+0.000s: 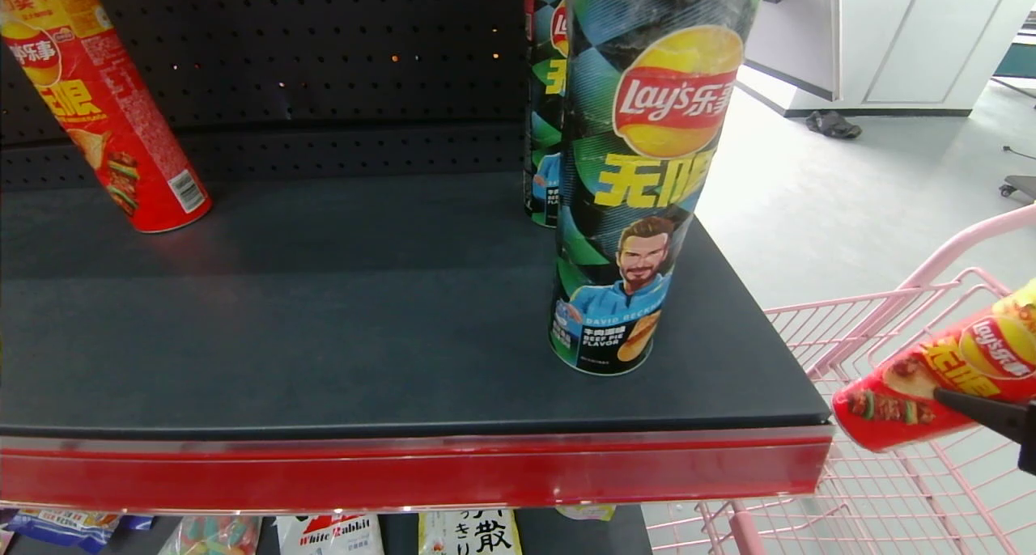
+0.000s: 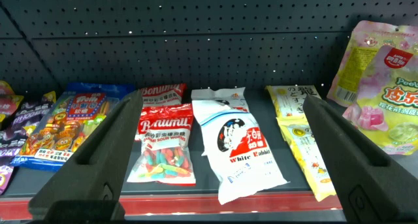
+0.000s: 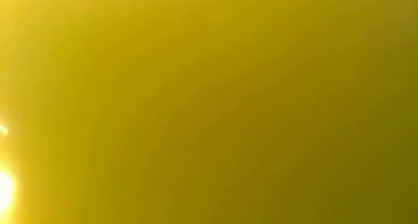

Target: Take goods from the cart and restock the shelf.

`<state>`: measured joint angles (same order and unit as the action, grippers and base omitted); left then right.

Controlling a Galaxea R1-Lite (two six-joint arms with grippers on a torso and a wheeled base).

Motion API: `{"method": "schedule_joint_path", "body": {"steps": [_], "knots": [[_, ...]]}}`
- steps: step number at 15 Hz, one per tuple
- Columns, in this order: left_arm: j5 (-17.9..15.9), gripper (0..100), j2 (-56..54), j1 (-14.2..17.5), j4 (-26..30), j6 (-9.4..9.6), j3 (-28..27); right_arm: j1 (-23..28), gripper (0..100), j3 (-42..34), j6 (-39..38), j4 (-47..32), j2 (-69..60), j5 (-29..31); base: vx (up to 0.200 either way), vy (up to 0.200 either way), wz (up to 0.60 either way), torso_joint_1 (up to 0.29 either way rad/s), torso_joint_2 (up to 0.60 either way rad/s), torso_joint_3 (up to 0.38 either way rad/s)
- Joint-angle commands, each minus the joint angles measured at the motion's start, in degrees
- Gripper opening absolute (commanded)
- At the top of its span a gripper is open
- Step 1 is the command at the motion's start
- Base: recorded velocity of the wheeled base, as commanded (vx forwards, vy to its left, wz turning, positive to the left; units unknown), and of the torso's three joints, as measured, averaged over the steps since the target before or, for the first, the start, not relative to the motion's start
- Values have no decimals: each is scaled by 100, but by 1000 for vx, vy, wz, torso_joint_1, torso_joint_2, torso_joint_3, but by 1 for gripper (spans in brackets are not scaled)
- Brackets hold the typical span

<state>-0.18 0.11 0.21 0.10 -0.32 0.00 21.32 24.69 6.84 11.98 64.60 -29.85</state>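
Clamps right end effector (image 1: 991, 413) on red chip can (image 1: 906, 401), skewers pictured on label, at 4 o'clock beside shelf (image 1: 324, 336) corner, above pink cart (image 1: 874, 328). Spreads left end effector (image 2: 215, 152) wide, empty, facing snack bags (image 2: 160, 145).

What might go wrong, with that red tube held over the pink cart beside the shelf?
The red can lies tilted in the right gripper above the pink cart; a loose hold might drop it in. The tall dark can stands near the right front edge of the shelf, so swinging in from that side might topple it.
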Motion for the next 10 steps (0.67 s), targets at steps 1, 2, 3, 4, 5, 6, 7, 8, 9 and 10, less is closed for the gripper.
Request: {"method": "schedule_joint_path", "body": {"steps": [1,2,3,4,5,6,7,8,9,10], "knots": [[1,100,-2,6,-1,-3,0,83,0,36,-420,-47,-1547,-996,0,0,0,0,0,0],[1,100,-2,6,-1,-3,0,74,0,80,-464,-47,-1696,-1189,0,0,0,0,0,0],[1,100,-2,6,-1,-3,0,39,0,291,-482,-47,-1802,-1374,0,0,0,0,0,0],[1,100,-2,6,-1,-3,0,-23,0,414,-482,-47,-1802,-1541,0,0,0,0,0,0],[1,100,-2,-3,-1,-3,0,-40,0,467,-464,-47,-1784,-1532,0,0,0,0,0,0],[1,100,-2,-3,-1,-3,0,-32,0,599,-315,-56,-1591,-1488,0,0,0,0,0,0],[1,100,-2,6,-1,-3,0,-23,0,599,-148,-56,-1494,-1488,0,0,0,0,0,0],[1,100,-2,6,-1,-3,0,-23,0,528,28,-56,-1476,-1488,0,0,0,0,0,0],[1,100,-2,6,-1,-3,0,-40,0,449,195,-56,-1468,-1497,0,0,0,0,0,0],[1,100,-2,-3,-1,-3,0,-49,0,344,380,-56,-1468,-1497,0,0,0,0,0,0]]}}
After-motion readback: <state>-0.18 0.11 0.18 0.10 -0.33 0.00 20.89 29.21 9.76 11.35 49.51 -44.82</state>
